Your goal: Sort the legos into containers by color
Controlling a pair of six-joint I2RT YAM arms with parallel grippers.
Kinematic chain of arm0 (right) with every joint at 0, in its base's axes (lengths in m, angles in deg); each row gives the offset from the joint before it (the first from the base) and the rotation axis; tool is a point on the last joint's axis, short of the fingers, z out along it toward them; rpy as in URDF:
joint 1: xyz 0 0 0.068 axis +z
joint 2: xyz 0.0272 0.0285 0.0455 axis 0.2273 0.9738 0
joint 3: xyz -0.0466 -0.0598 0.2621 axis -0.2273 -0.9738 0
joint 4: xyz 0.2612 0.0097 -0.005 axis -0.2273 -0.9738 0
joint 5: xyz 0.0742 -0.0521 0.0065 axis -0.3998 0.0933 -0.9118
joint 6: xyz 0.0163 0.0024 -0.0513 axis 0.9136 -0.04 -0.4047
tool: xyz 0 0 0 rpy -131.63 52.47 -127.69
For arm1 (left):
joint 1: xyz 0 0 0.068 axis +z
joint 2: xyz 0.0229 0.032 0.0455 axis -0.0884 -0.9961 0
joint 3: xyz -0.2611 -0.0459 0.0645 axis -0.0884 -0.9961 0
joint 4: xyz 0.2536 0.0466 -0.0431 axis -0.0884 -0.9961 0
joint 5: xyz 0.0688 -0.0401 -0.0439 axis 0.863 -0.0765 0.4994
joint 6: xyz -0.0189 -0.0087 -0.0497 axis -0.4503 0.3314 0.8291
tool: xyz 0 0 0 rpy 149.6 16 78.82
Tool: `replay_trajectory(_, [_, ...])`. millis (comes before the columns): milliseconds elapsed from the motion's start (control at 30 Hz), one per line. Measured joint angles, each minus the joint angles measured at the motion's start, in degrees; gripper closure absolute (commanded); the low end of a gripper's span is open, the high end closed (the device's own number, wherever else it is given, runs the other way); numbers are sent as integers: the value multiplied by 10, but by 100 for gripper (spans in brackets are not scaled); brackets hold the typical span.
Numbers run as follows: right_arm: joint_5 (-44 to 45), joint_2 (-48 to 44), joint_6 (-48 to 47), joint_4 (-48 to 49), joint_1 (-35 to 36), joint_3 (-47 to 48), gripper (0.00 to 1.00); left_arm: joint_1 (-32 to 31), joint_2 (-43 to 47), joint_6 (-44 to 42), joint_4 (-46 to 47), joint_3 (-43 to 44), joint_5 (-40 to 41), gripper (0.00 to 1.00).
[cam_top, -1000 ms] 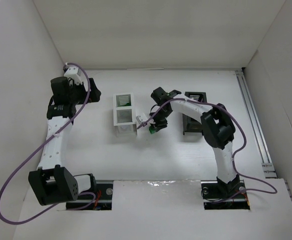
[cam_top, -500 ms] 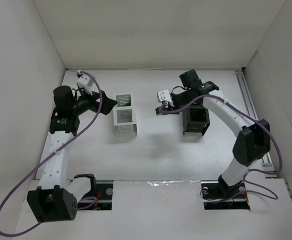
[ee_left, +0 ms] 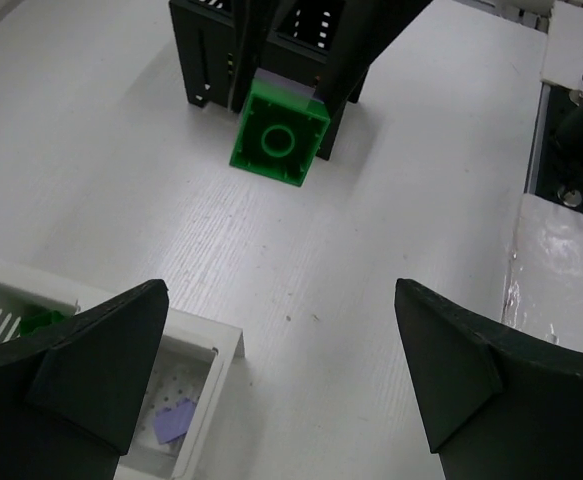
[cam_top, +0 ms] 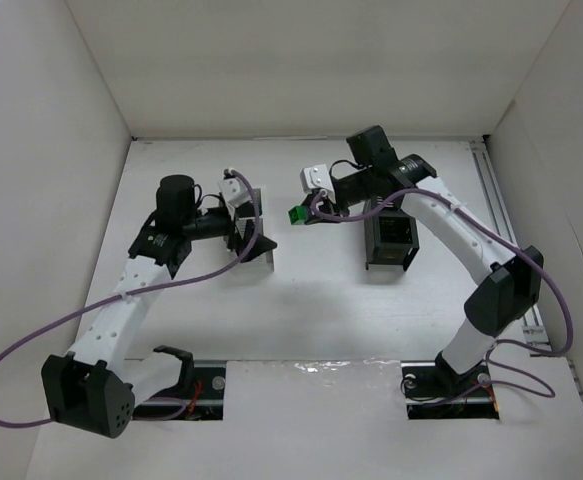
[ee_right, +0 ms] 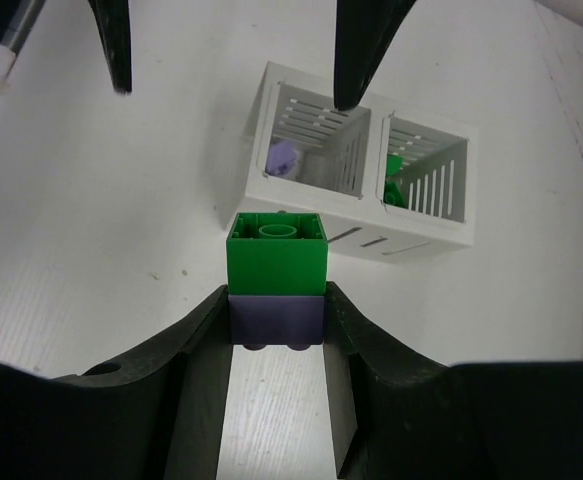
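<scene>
My right gripper (ee_right: 276,300) is shut on a lavender-purple brick (ee_right: 276,315) with a green brick (ee_right: 276,255) stuck on its front. It holds them in the air between the two boxes (cam_top: 299,214). The white box (ee_right: 426,225) holds a purple brick (ee_right: 283,158) in one compartment and a green brick (ee_right: 391,180) in the other. My left gripper (ee_left: 281,330) is open and empty, hovering at the white box's (ee_left: 206,345) edge and facing the held green brick (ee_left: 278,140). The black box (cam_top: 389,240) sits under my right arm.
White walls enclose the table on three sides. A metal rail (cam_top: 511,250) runs along the right edge. The left arm's purple cable (cam_top: 61,330) loops over the left side. The black box also shows behind the held bricks in the left wrist view (ee_left: 203,60).
My left arm has swung from the far left over to the white box. My right gripper lifted the stacked bricks from beside the white box toward the back, then shifted a little left.
</scene>
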State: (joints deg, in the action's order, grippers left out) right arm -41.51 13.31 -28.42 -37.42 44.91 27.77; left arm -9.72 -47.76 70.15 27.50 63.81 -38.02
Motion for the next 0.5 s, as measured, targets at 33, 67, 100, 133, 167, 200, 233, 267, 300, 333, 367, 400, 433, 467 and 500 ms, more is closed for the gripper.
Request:
replay_trajectory(33, [-1, 0, 2, -3, 4, 3, 100, -10, -3, -13, -3, 0, 2, 6])
replay_trajectory(67, [-2, 0, 6, -4, 6, 4, 100, -20, -6, -26, -6, 0, 3, 8])
replay_trajectory(100, [-3, 0, 9, -7, 12, 7, 100, -28, -7, -35, -7, 0, 5, 8])
replay_trajectory(133, [-4, 1, 10, -8, 17, 10, 100, -37, -7, -44, -8, 0, 8, 9])
replay_trajectory(167, [-4, 2, 13, -8, 23, 11, 100, -43, -7, -52, -7, 0, 10, 10])
replay_trajectory(200, [-5, 3, 14, -9, 28, 13, 100, -49, -7, -58, -7, 0, 12, 14])
replay_trajectory(233, [-5, 5, 16, -10, 33, 16, 100, -53, -7, -62, -6, 0, 12, 15])
replay_trajectory(267, [-5, 7, 17, -10, 38, 17, 100, -55, -7, -66, -5, 0, 14, 15])
replay_trajectory(300, [-5, 8, 19, -10, 42, 18, 100, -58, -7, -70, -4, 0, 14, 18])
replay_trajectory(333, [-4, 9, 21, -10, 44, 18, 100, -59, -7, -72, -2, 0, 15, 21])
replay_trajectory(367, [-4, 11, 23, -10, 48, 18, 100, -60, -7, -74, -1, 0, 16, 23])
replay_trajectory(400, [-4, 12, 25, -10, 51, 18, 100, -61, -7, -76, 1, 0, 17, 25])
replay_trajectory(433, [-4, 13, 26, -11, 53, 18, 100, -61, -7, -78, 3, 0, 17, 27])
replay_trajectory(467, [-4, 14, 26, -11, 55, 18, 100, -61, -7, -78, 4, 0, 18, 28])
replay_trajectory(500, [-4, 15, 27, -12, 56, 18, 100, -61, -7, -80, 7, 0, 19, 29])
